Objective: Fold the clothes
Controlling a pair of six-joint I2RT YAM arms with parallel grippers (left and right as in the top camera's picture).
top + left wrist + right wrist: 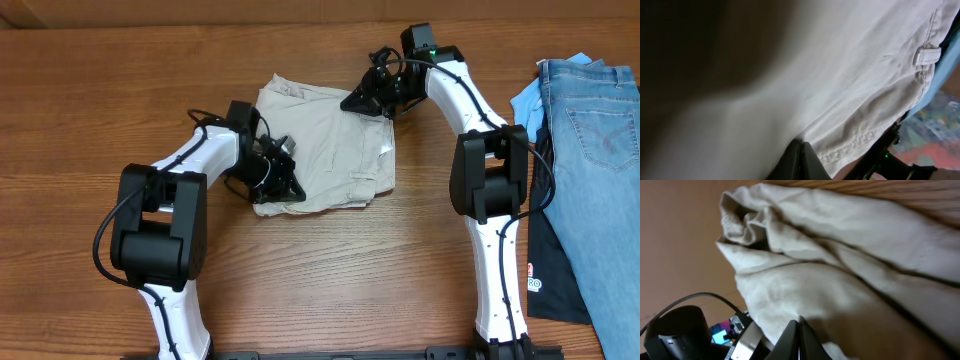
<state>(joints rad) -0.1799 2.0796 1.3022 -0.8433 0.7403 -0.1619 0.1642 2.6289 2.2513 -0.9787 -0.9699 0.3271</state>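
The clothes point(325, 145) are a pale beige garment lying wrinkled and partly doubled over in the middle of the wooden table. My left gripper point(288, 187) is at its near-left corner. In the left wrist view its jaws point(801, 146) are shut, pinching the clothes point(855, 85) near a stitched hem and a belt loop. My right gripper point(354, 101) is at the garment's far-right edge. Seen from the right wrist, that gripper point(799, 323) is shut with bunched folds of the clothes point(840, 275) caught at its tips.
Blue denim jeans point(605, 140) lie at the right edge, over a small light-blue cloth point(525, 100) and a dark item with a logo point(545, 275). Both arm bases stand near the front edge.
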